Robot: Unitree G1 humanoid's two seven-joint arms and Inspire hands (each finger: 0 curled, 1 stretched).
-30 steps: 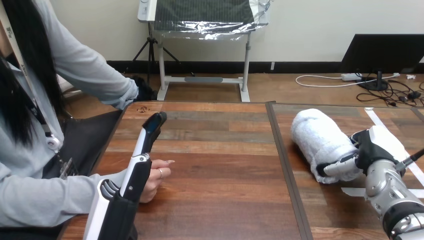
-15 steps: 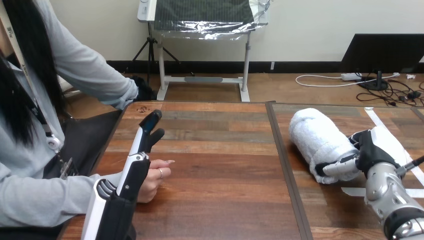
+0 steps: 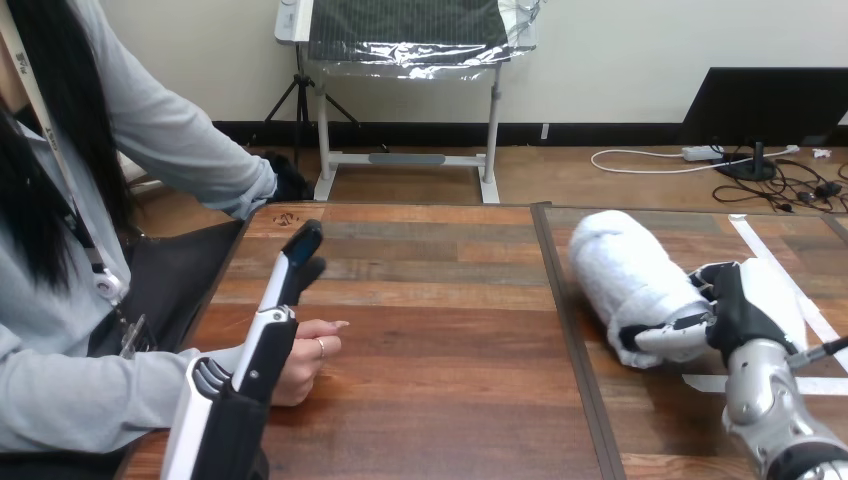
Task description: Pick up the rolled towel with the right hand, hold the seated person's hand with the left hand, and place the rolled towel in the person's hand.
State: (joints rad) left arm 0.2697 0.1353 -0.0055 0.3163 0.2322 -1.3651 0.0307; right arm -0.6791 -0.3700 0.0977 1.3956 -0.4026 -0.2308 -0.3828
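Now you're at the pick-up: your right hand (image 3: pixel 745 305) has its fingers curled round the rolled towel (image 3: pixel 625 265) at the surface's (image 3: pixel 430 380) right. Your left hand (image 3: pixel 270 345), fingers straight, stands beside the person's hand (image 3: pixel 305 365). Lift cleanly next, then carry left.

No readable text or labels

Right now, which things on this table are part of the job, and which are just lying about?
Part of the job: rolled towel, right hand curled round it; person's hand resting on the table; left hand, fingers straight, beside it.
Just lying about: white tape strips on the table's right half.
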